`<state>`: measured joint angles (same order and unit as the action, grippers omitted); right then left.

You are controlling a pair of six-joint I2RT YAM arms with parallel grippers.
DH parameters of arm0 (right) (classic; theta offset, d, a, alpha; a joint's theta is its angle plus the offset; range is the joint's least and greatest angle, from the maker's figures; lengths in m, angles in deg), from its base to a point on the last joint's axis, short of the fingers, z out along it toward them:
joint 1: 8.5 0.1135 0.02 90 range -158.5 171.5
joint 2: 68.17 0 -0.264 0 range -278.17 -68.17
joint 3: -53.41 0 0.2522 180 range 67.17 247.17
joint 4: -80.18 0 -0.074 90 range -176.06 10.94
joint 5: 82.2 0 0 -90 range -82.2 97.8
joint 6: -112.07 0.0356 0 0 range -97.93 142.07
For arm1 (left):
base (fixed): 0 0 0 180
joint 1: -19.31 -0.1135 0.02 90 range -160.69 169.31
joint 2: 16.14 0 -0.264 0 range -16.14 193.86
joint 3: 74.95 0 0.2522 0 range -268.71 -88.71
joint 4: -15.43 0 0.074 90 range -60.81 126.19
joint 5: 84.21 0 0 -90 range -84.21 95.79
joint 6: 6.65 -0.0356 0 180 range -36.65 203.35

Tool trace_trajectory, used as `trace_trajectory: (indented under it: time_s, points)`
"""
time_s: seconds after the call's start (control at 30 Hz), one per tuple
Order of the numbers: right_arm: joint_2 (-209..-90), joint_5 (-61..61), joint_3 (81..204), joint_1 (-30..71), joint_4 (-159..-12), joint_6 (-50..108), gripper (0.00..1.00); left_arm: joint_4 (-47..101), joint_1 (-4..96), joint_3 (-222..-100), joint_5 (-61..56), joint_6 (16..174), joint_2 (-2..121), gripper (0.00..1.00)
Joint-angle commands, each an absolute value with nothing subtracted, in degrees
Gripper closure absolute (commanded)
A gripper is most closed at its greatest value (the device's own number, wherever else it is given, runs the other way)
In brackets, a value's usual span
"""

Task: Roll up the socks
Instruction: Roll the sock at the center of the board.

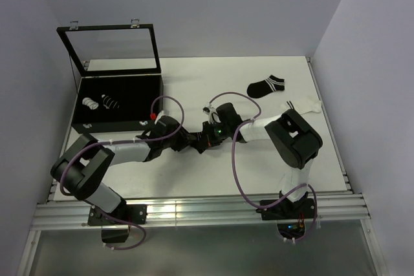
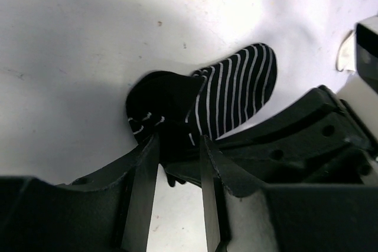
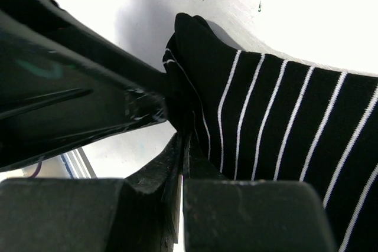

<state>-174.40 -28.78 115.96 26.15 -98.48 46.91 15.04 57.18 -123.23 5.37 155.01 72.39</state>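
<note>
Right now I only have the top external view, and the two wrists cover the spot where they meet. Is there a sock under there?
Observer: Yes. The left wrist view shows a black sock with thin white stripes, one end bunched into a partial roll.
Operator: Are the left fingers on it?
Observer: They stand either side of the bunched end. I can't tell whether they squeeze it.
Operator: And the right fingers?
Observer: Shut, with their tips at the sock's folded edge, which looks pinched between them.
</note>
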Motion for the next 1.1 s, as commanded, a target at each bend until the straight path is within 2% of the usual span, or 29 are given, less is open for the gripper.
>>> trace_trajectory:
  time_s: [0.0, 0.2, 0.37, 0.5, 0.6, 0.7, 0.73, 0.87, 1.07]
  points:
    - [-175.83, -27.80, 116.83, 25.51, -95.90, 46.06, 1.00, 12.58, 56.93, -124.83, 4.47, 155.51, 73.68, 0.61]
    - [-176.27, -28.68, 116.65, 25.51, -95.99, 46.24, 1.00, 13.02, 56.84, -124.74, 5.53, 156.13, 76.41, 0.61]
    - [-175.48, -28.15, 115.68, 25.51, -96.43, 45.71, 0.95, 14.42, 56.84, -125.09, 5.53, 157.62, 78.78, 0.62]
    - [-175.39, -28.06, 115.68, 25.51, -96.61, 45.53, 0.96, 14.87, 56.84, -124.75, 4.74, 157.18, 77.38, 0.61]
    - [-175.66, -28.24, 116.03, 25.51, -95.99, 44.83, 0.98, 19.07, 56.66, -125.27, 7.36, 154.47, 71.86, 0.42]
    - [-174.95, -27.62, 116.56, 25.51, -94.24, 43.25, 0.99, 27.67, 56.40, -127.55, 12.55, 149.72, 65.01, 0.29]
    - [-174.78, -27.10, 116.82, 25.51, -93.71, 42.29, 0.99, 29.09, 56.31, -128.08, 13.34, 148.67, 64.03, 0.28]
    - [-174.34, -26.57, 118.32, 25.51, -91.33, 40.53, 0.99, 35.69, 55.35, -129.49, 13.97, 145.58, 62.08, 0.33]
    - [-174.95, -26.92, 119.55, 25.51, -89.93, 39.21, 0.99, 35.17, 55.26, -130.89, 9.32, 145.84, 66.38, 0.43]
